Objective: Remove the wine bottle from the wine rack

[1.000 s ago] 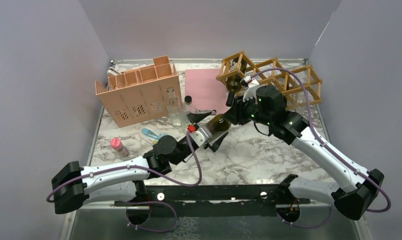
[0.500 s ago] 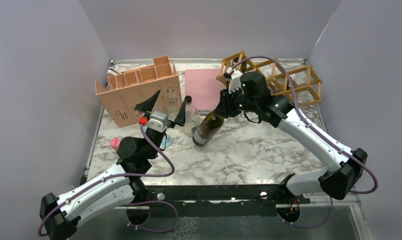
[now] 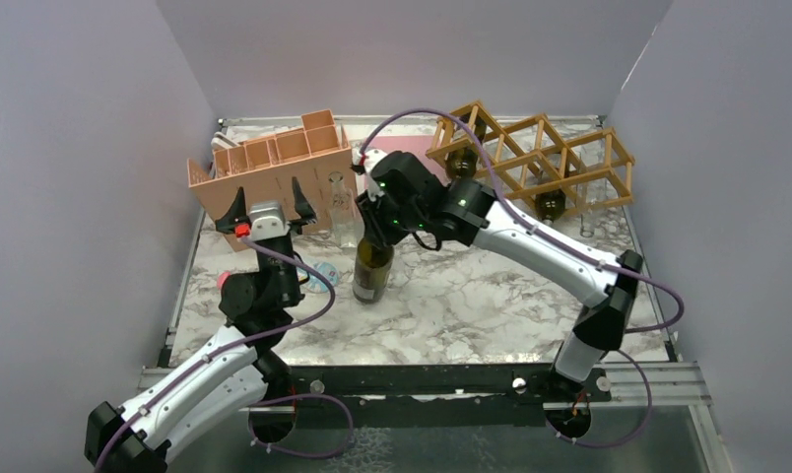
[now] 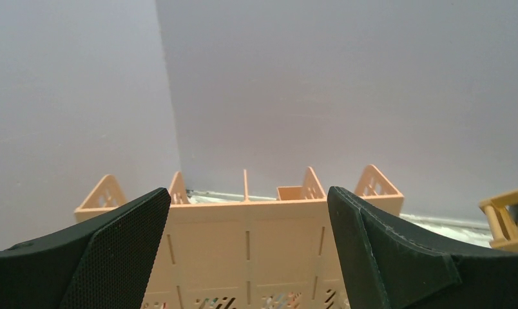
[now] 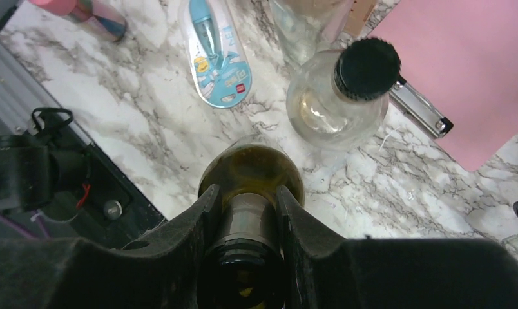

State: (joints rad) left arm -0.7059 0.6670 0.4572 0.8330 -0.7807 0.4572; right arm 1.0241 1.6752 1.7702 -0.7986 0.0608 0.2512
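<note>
On the table (image 3: 491, 296), well left of the rack (image 3: 533, 150) and near the box (image 3: 274, 192): holding the bottle (image 3: 373, 271) upright, already out of its cell. Clamped on its neck with the right gripper (image 5: 247, 203); cannot tell whether the base touches marble. Keeping the left gripper (image 4: 247, 206) spread wide, empty, facing the box.

Looks like the set-down step. Next: lower until seated, release, then lift straight up, away from the clear bottle (image 5: 330, 109) beside.

Half a second back: tilted, further right, left gripper close by. Since then stood upright, and the left arm drawn back.
</note>
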